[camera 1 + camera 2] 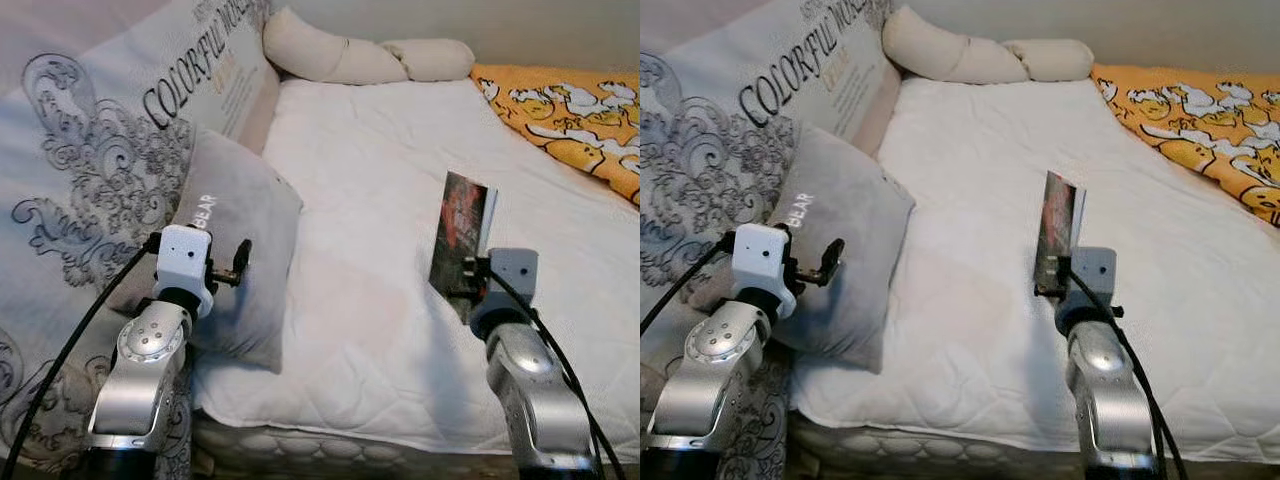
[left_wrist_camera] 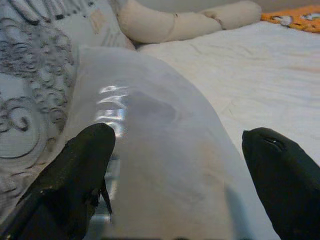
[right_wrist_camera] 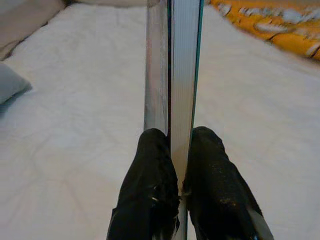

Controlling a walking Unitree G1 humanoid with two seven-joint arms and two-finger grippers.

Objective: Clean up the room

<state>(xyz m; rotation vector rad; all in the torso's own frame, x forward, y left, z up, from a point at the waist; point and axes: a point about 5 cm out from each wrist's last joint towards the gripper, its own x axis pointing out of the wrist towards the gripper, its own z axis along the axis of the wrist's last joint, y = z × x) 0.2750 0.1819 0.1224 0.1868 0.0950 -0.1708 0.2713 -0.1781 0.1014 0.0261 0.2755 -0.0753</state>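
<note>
A thin book point(image 1: 462, 232) with a dark red cover stands upright above the white mattress point(image 1: 380, 180), pinched at its lower edge by my right gripper point(image 3: 180, 150); its page edge point(image 3: 182, 75) runs up between the two black fingers. My left gripper point(image 2: 180, 150) hovers open over a grey pillow point(image 2: 160, 165) with pale lettering, one finger to each side, not touching it. That pillow point(image 1: 235, 260) leans against the big patterned cushion on the bed's left side.
A large grey cushion point(image 1: 90, 140) printed with swirls and text lines the left. A long beige bolster point(image 1: 350, 55) lies across the head of the bed. An orange patterned blanket point(image 1: 575, 115) covers the far right corner. The mattress edge point(image 1: 330, 440) is just below my arms.
</note>
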